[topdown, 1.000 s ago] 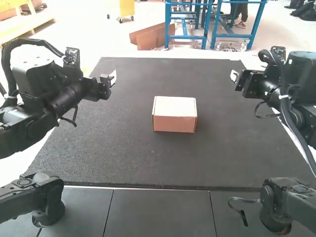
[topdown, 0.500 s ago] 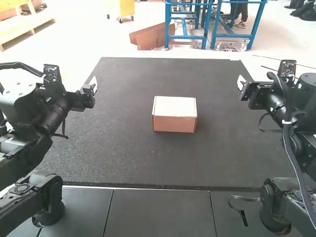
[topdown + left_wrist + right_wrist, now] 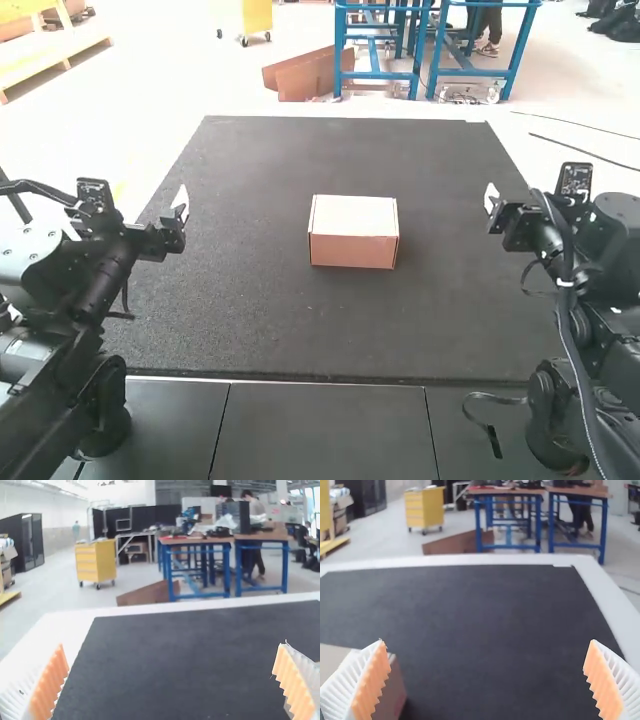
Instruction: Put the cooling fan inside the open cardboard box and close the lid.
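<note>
A small brown cardboard box [image 3: 353,231] stands in the middle of the black mat, its lid lying flat and shut. My left gripper [image 3: 178,222] hangs above the mat's left edge, well left of the box. In the left wrist view it [image 3: 170,690] is open, its orange pads [image 3: 47,687] wide apart over bare mat. My right gripper [image 3: 492,208] hovers near the mat's right edge, well right of the box. The right wrist view shows it [image 3: 486,680] open too, with a corner of the box [image 3: 395,692] beside one fingertip [image 3: 370,680].
The black mat [image 3: 250,300] covers most of the table, with a pale border [image 3: 150,130] around it. Both arm bases [image 3: 80,400] sit at the near corners, on a dark panel strip [image 3: 320,430] along the front edge.
Both arms have drawn back from the box. The left gripper moved left and nearer to the front edge, while the right one shifted a little right and lower. The box stayed put.
</note>
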Controlling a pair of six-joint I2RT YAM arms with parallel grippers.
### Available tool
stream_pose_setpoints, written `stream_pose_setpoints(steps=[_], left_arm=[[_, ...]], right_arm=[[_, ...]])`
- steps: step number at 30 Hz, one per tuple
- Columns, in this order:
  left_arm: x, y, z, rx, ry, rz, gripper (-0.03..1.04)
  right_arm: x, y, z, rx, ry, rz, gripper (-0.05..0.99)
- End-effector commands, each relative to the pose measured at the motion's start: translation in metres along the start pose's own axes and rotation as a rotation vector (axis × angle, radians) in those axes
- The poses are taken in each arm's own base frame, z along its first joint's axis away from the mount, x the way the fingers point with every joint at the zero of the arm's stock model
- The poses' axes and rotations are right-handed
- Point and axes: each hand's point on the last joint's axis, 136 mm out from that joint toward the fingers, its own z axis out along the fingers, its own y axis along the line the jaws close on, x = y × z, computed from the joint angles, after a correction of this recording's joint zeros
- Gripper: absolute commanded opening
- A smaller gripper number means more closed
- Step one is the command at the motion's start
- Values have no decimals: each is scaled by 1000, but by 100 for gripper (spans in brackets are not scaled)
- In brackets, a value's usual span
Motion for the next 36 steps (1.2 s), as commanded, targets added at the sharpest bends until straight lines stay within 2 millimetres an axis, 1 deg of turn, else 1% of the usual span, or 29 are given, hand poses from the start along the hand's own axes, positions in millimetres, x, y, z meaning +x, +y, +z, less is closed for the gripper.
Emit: stream_pose_setpoints(steps=[1, 5, 9, 11, 13, 14, 15, 18, 21, 23, 25, 32, 36], left_arm=[[4, 0, 0, 1, 2, 12, 97], [13, 2, 0, -10, 18, 15, 97], [25, 4, 0, -21, 67, 36, 97], [29, 4, -1, -20, 83, 36, 97], [33, 4, -1, -20, 99, 39, 97], [34, 4, -1, -21, 105, 41, 97], [36, 4, -1, -22, 113, 54, 97], [46, 6, -3, -23, 154, 93, 97], [45, 6, -3, -23, 152, 94, 97], [45, 6, -3, -23, 151, 94, 97], [44, 6, -3, -21, 148, 108, 97], [49, 5, -3, -19, 167, 111, 97], [49, 5, -3, -19, 167, 111, 97]], right_arm=[[-5, 1, -6, -22, -37, -19, 89], [4, -2, -13, -23, -32, -19, 89], [16, -9, -20, 9, -40, -18, 89], [11, -13, -24, 29, -75, -7, 89], [13, -18, -27, 56, -94, -11, 89], [23, -20, -27, 63, -55, 2, 89], [26, -21, -27, 69, -43, 30, 89], [28, -25, -27, 84, -38, 44, 89], [33, -38, -29, 168, -20, 57, 89], [38, -51, -32, 254, -2, 76, 90], [43, -51, -32, 258, 14, 91, 90], [47, -32, -28, 188, 35, 76, 90], [48, -28, -27, 170, 40, 70, 90]])
